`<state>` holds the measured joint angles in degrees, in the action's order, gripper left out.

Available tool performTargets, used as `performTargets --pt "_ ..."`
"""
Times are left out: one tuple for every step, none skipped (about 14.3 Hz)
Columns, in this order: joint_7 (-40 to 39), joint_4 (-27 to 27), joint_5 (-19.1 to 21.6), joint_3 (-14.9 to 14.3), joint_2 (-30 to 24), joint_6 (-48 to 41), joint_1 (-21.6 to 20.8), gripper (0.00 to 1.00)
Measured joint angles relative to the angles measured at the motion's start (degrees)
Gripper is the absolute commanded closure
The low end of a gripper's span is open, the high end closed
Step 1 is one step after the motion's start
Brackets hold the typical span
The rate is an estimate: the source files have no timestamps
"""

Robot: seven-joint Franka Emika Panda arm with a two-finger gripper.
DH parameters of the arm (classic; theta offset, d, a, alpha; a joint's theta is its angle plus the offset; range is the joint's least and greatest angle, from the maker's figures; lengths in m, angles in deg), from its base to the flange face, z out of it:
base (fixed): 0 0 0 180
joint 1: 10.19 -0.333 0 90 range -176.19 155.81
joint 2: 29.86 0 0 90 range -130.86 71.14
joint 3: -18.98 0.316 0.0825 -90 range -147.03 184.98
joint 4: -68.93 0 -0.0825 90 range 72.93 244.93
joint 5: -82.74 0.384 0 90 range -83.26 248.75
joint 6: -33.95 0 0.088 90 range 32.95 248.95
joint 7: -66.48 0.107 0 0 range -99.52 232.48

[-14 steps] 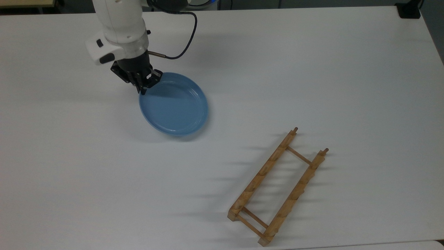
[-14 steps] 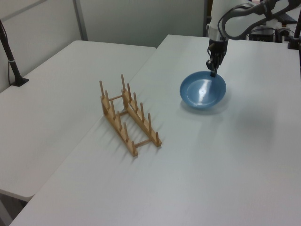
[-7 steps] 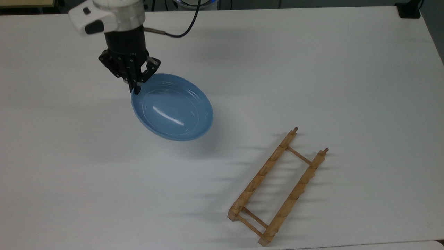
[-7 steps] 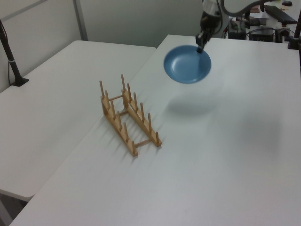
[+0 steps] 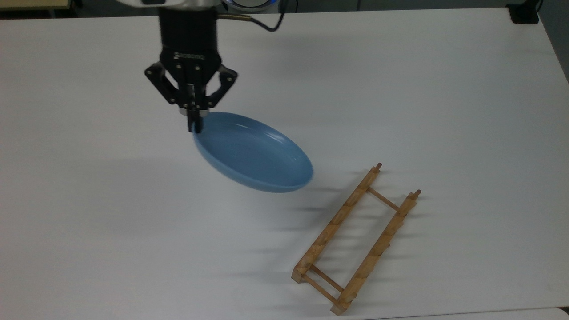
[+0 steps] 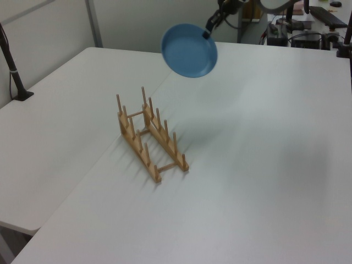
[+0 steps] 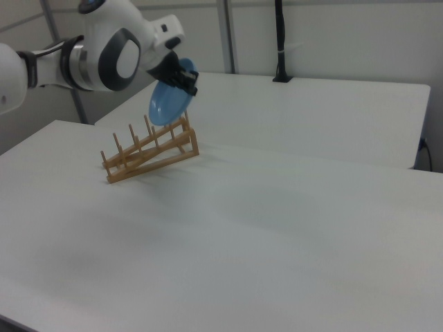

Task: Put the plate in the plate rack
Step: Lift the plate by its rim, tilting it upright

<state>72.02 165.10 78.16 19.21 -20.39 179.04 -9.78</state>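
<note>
Since the earlier frame, plate (image 5: 253, 153) has risen and tipped steeply, carried toward the rack (image 5: 355, 240). Gripper (image 5: 194, 122) pinches its rim at the top view's 10 o'clock edge; plate hangs clear of the table (image 5: 444, 89), rack lying at its 4 o'clock. Recommended: finish turning it on edge, align with a peg gap, lower slowly. Left view shows plate height and upright pegs; top view shows the rails' spacing.
</note>
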Motion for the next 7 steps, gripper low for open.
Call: performTargets --pt "1.17 0.00 -2.87 0.02 0.29 3.02 -1.04 1.00" --pt "2.98 0.01 -6.42 0.03 0.58 5.56 -2.02 1.00" --pt "5.46 0.01 -10.87 0.05 0.86 7.72 -2.92 1.00" --pt "8.28 0.02 -15.84 0.08 1.14 9.20 -3.72 1.00" --pt "11.70 0.03 -21.46 0.09 1.47 10.01 -4.47 1.00" --pt "16.08 0.04 -27.74 0.11 1.89 10.36 -5.19 1.00" --pt "21.38 0.08 -34.50 0.12 2.45 10.46 -5.79 1.00"
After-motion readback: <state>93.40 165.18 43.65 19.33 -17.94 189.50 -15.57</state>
